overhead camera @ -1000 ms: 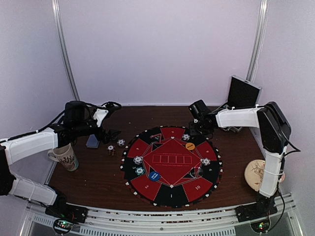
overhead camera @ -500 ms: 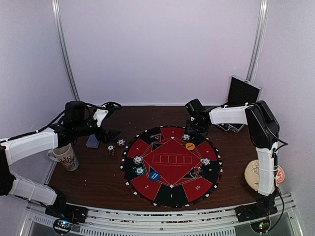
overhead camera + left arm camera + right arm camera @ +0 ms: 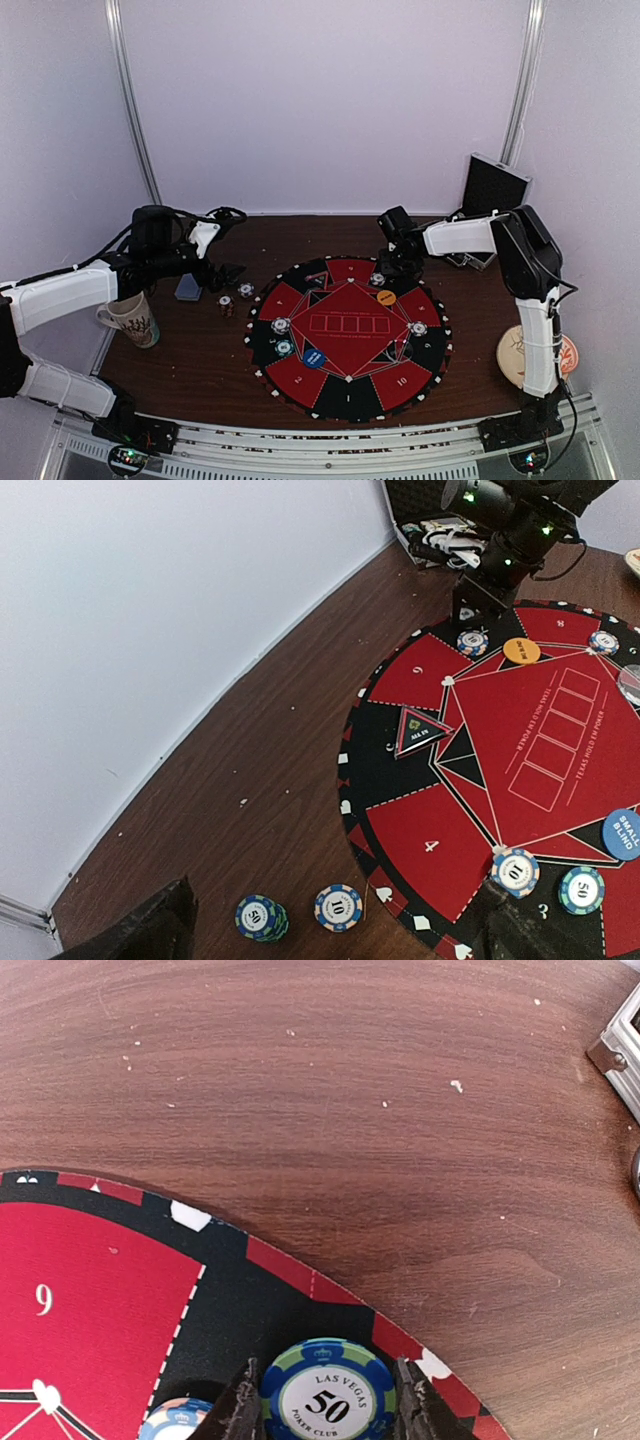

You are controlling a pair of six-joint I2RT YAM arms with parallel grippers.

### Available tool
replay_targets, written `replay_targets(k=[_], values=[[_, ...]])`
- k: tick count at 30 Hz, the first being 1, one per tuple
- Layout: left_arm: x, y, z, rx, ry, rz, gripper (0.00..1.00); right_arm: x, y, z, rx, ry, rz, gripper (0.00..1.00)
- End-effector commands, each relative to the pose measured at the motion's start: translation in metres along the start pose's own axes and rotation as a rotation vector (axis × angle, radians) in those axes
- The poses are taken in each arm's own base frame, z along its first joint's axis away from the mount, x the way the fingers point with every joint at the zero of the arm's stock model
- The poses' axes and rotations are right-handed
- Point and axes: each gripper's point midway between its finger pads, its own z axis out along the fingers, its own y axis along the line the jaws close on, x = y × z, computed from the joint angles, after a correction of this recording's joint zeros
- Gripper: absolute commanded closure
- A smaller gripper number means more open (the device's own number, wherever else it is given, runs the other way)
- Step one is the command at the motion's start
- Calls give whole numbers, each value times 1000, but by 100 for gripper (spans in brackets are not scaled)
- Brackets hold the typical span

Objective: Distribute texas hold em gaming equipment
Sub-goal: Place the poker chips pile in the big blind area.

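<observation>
Your right fingers [image 3: 240,1415] grasp a blue-and-green 50 poker chip [image 3: 327,1395] at the far rim of the poker mat [image 3: 100,1290]. Your left fingers [image 3: 140,935] hang spread wide above the desk [image 3: 250,760].

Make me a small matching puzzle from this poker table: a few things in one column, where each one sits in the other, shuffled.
Things
1. orange disc
2. blue disc
3. patterned mug
4. 50 chip

Places
A. between the fingers of the right gripper
B. lying free on the near half of the mat
C. off the mat, by the left edge of the table
D. lying free on the far half of the mat

Pairs: 1-D, 2-B, 3-C, 4-A
</observation>
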Motion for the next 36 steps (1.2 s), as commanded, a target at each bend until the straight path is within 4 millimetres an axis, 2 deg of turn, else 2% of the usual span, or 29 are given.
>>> replay_targets(k=[1, 8, 15, 20, 24, 26, 32, 35, 36], values=[[-7, 5, -1, -20, -37, 16, 2, -12, 3, 2, -20, -26, 5, 75], [-7, 5, -1, -21, -37, 16, 2, -13, 1, 0, -8, -27, 0, 48], [-7, 6, -1, -24, -36, 17, 2, -31, -1, -22, -12, -65, 9, 40], [-4, 9, 0, -41, -23, 10, 2, -52, -10, -64, -13, -128, 22, 34], [5, 15, 8, -65, 21, -2, 2, -67, -17, -114, -24, -207, 26, 30], [12, 19, 14, -74, 51, -15, 2, -66, -21, -134, -16, -227, 17, 28], [34, 37, 27, -95, 126, -82, 2, -43, -34, -183, 23, -270, 7, 25], [45, 49, 31, -106, 156, -119, 2, -25, -35, -202, 13, -292, 4, 24], [48, 53, 33, -110, 168, -134, 2, -13, -31, -204, 1, -290, -6, 24]])
